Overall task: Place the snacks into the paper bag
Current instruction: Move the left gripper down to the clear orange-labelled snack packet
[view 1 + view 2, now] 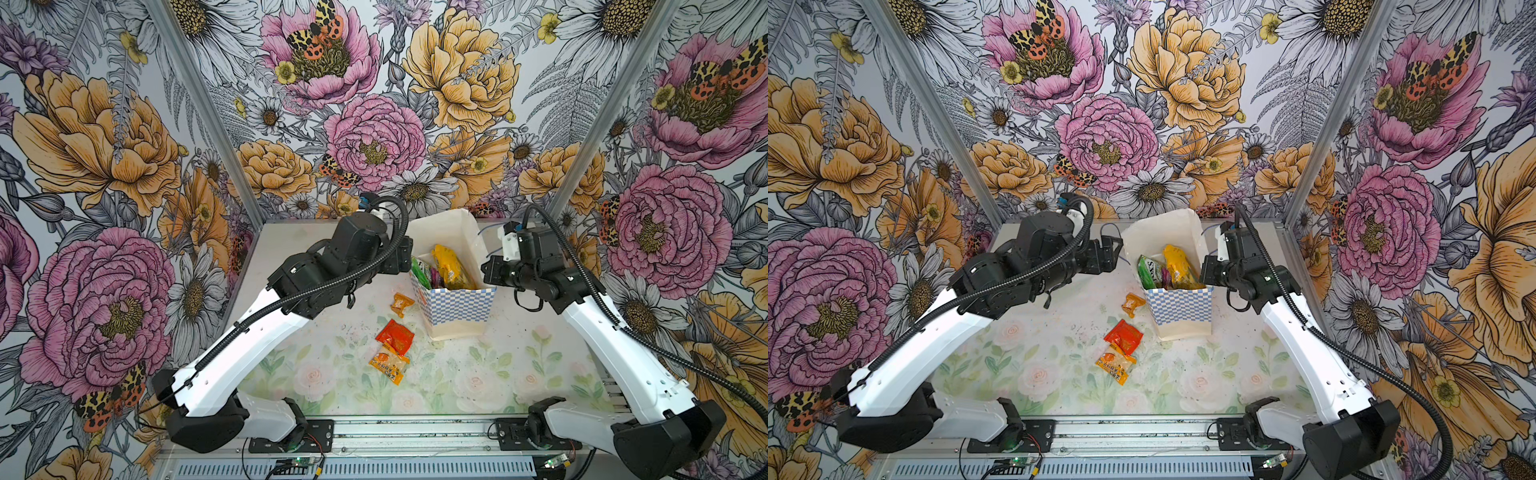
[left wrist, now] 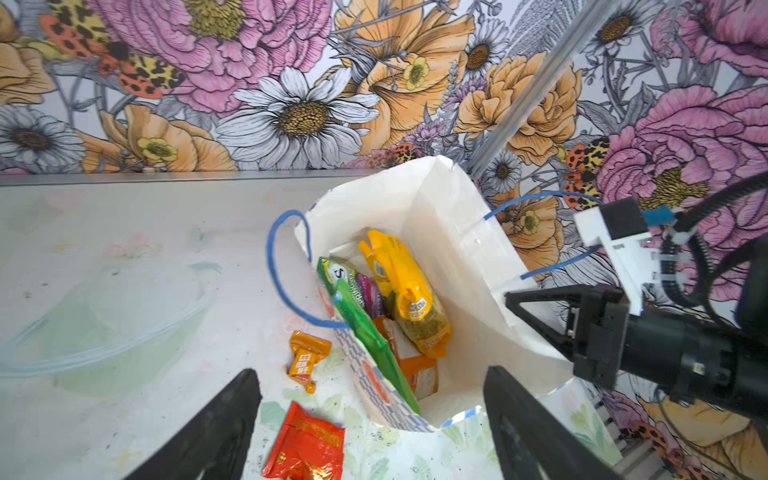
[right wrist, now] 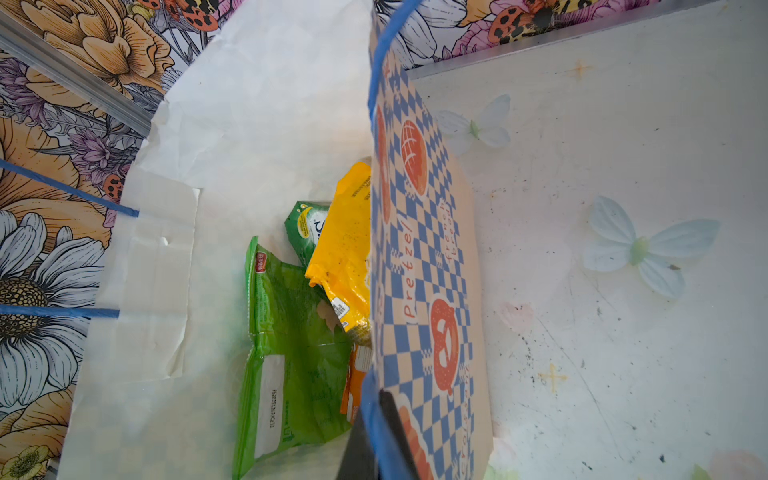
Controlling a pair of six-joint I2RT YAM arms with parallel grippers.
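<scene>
Empty left gripper (image 2: 372, 374), fingers spread wide, sits just left of the paper bag (image 1: 457, 309) mouth; forearm reaches in level, elbow raised. The right gripper (image 1: 489, 266) is pinched on the bag's right wall, arm bent inward. Bag is upright at back-centre of table (image 1: 519, 374), with green and yellow snacks (image 1: 451, 266) inside. Loose in front: small orange packet (image 1: 402, 304), red packet (image 1: 395, 336), orange-and-clear packet (image 1: 388, 368).

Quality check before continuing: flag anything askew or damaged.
The paper bag looks crumpled: its tall white wall is creased and its mouth splays unevenly, with the right gripper shut on one side wall.
</scene>
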